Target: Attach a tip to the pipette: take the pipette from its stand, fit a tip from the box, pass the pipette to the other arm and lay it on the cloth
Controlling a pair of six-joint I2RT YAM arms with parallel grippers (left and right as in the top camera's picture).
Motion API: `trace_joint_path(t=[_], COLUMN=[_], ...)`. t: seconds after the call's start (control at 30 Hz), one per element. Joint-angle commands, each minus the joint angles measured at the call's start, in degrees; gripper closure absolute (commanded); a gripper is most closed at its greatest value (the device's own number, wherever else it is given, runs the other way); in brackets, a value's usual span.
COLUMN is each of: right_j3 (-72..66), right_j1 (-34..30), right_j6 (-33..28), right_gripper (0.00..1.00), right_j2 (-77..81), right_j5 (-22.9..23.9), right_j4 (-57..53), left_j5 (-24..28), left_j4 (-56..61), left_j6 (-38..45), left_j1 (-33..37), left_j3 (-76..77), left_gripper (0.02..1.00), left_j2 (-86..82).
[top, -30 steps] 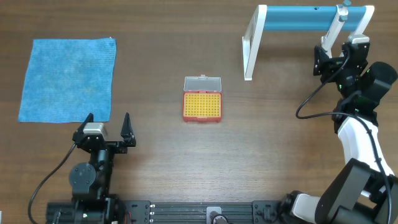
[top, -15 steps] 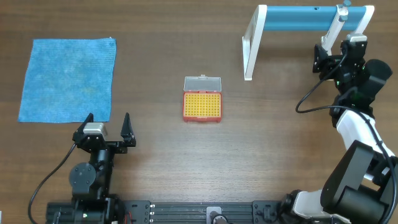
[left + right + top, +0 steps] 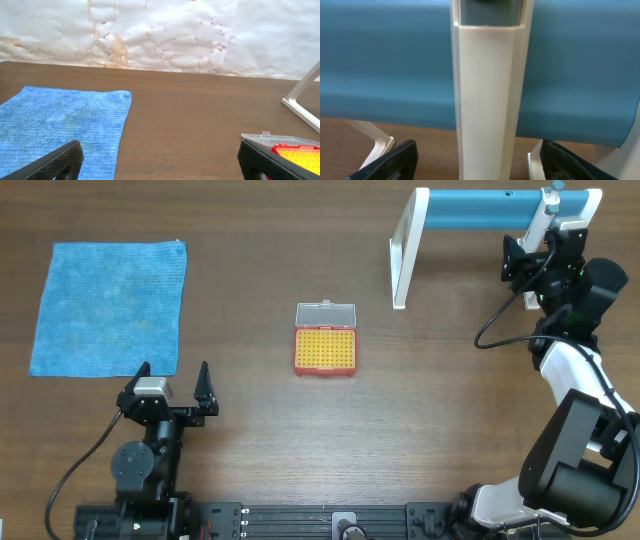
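Two spread fingers of the right gripper (image 3: 479, 161) flank the white pipette (image 3: 487, 85) hanging on its blue stand (image 3: 480, 210). The left gripper (image 3: 171, 378) gapes wide near the blue cloth (image 3: 110, 308).

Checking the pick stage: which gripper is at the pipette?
The right gripper, open, with a finger on either side of the white pipette on the stand. The left gripper is open near the cloth, far from it.

My right wrist view crops the pipette (image 3: 487, 95) at both ends; my left crops the tip box (image 3: 295, 150).
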Motion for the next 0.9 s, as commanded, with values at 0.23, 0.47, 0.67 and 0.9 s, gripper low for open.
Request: trace_joint_path(t=[0.23, 0.47, 0.67, 0.9], right_j3=[1.14, 1.14, 1.14, 1.14], right_j1=[0.39, 0.39, 0.39, 0.39], right_j6=[1.11, 1.36, 1.38, 1.55], right_gripper=[0.375, 0.527, 0.579, 0.636], right_j2=[0.96, 0.96, 0.96, 0.96], right_j5=[0.28, 0.26, 0.26, 0.24], right_j4=[1.09, 1.07, 1.07, 1.07], left_j5=[1.07, 1.07, 1.07, 1.07], left_j4=[-0.35, -0.35, -0.37, -0.35], left_j6=[-0.26, -0.26, -0.26, -0.26], left_j1=[-0.28, -0.28, -0.28, -0.28], left_j3=[-0.09, -0.09, -0.09, -0.09], left_gripper=[0.02, 0.02, 0.02, 0.02], left_j2=[-0.42, -0.42, -0.42, -0.42])
